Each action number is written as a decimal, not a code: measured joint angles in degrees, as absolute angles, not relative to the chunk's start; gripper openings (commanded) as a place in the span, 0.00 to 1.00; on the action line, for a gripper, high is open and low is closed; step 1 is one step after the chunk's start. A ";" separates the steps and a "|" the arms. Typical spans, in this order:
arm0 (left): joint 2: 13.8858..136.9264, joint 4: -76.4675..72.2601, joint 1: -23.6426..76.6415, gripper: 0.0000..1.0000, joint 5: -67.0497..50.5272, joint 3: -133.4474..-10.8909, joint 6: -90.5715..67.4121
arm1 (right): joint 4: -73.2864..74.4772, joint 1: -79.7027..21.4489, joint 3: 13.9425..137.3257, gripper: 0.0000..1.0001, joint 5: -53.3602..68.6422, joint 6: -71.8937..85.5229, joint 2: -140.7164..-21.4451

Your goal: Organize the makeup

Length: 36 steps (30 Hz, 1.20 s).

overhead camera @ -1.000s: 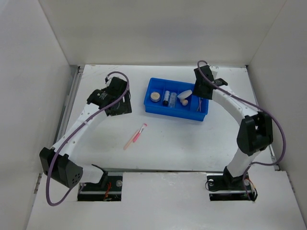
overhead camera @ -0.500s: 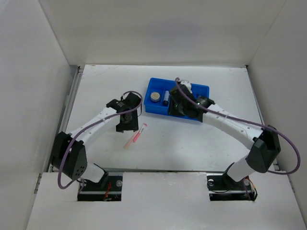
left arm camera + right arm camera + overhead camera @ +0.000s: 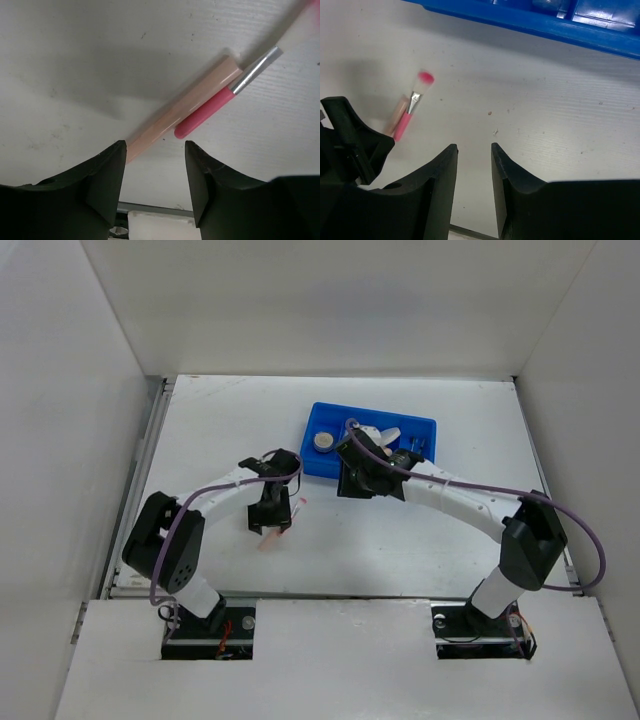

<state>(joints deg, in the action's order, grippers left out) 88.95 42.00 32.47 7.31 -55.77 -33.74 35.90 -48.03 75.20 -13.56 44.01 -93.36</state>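
Both arms have swung inward; my left gripper [image 3: 155, 148], jaws parted and empty like my right gripper [image 3: 474, 150], hovers by the pink brush [image 3: 206, 113] and peach stick [image 3: 175, 117], likely light, stiff, roll-prone, so I'd pinch mid-handle.

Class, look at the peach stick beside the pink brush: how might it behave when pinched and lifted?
The peach stick looks round and smooth, so it may roll or slip. It seems thin and rigid, probably light. The pink brush lies close beside it and could shift.

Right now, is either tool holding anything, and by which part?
Nothing is held. The left tool hangs open over the peach stick and pink brush; the right tool is open and empty.
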 measured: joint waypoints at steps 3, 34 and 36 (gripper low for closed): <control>91.22 40.75 31.48 0.44 7.11 -55.51 -34.02 | 36.01 -48.03 75.22 0.39 -13.96 44.01 -93.34; 79.57 50.33 23.49 0.00 10.28 -67.55 -35.46 | 37.74 -56.93 87.53 0.56 -10.13 46.83 -107.90; 76.29 53.71 22.17 0.00 12.10 -73.21 -35.73 | 37.74 -57.78 89.38 0.58 -9.37 47.46 -111.11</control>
<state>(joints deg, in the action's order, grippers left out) 76.29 53.71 22.17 12.10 -73.21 -35.73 37.74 -57.78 89.38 -9.37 47.46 -111.11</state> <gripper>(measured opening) 0.110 0.568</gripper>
